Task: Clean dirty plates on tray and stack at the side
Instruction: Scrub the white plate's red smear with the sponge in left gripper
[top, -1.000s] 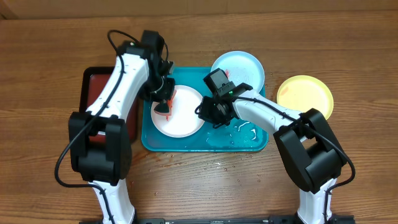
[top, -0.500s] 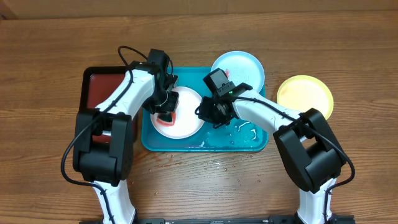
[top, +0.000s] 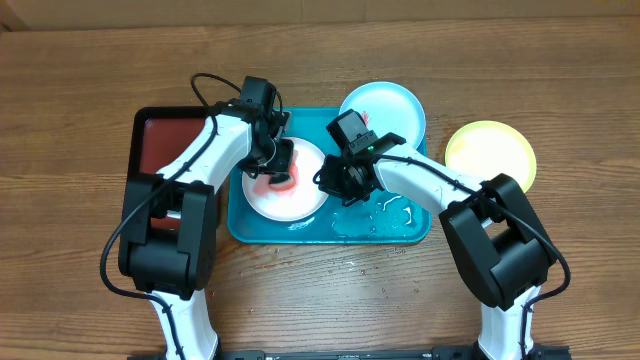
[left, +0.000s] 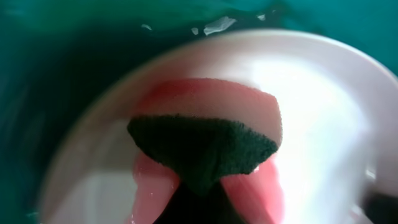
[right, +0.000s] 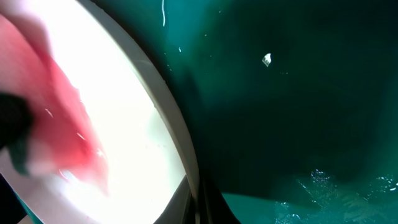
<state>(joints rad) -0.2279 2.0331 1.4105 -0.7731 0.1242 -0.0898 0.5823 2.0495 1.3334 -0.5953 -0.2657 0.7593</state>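
The white plate (top: 292, 205) lies in the left half of the tray (top: 400, 232); the left gripper (top: 272, 170) is clamped on a pink sponge (top: 280, 180) with a dark green scrub face, pressed onto the plate's middle; the right gripper (top: 328, 182) sits at the plate's right rim, fingers together and seemingly pinching that rim; water drops (top: 392, 210) dot the tray's right half; the blue plate (top: 395, 105) overlaps the tray's top right corner; the yellow plate (top: 490, 152) rests on the table (top: 560, 290) right of the tray; a black tray (top: 160, 140) with a red inside lies just beside the tray's left edge.
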